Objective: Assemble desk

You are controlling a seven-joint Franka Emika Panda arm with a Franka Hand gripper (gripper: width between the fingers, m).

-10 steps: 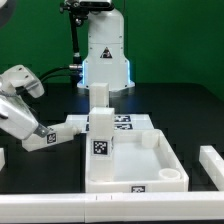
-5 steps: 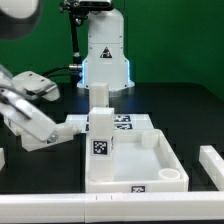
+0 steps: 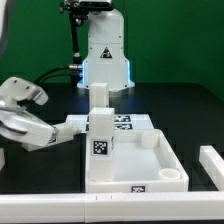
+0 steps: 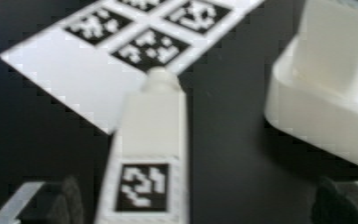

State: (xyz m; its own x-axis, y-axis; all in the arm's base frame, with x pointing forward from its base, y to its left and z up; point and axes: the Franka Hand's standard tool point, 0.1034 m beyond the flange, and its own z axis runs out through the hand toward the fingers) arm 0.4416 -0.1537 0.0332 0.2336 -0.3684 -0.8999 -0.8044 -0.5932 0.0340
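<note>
Gripper (image 3: 47, 137) low at the exterior view's left, jaws spread wide, nothing clamped. Fingertips on either side of flat leg (image 3: 72, 128), lying on black table (image 3: 180, 105) and pointing toward upright leg (image 3: 100, 128). Upright leg at the near-left corner area of desk top (image 3: 115, 180), tag facing camera; seated in a hole or only standing there, cannot tell. Desk top mid-table, rim up, round hole visible in its corner nearest the camera on the exterior view's right. Marker board (image 3: 126, 122) just behind desk top, partly hidden by upright leg. White border rail at the exterior view's right. Robot base (image 3: 105, 55) at the back.

Wrist view: gripper (image 4: 197, 208) released, both fingers (image 4: 43, 205) blurred and dark, one each side of flat leg (image 4: 146, 150), clear gaps to it, no contact. Tagged end of flat leg between the fingers; other end over the edge of marker board (image 4: 131, 40), touching or not unclear. Desk top (image 4: 336, 90) beside flat leg, strip of dark table between them.
</note>
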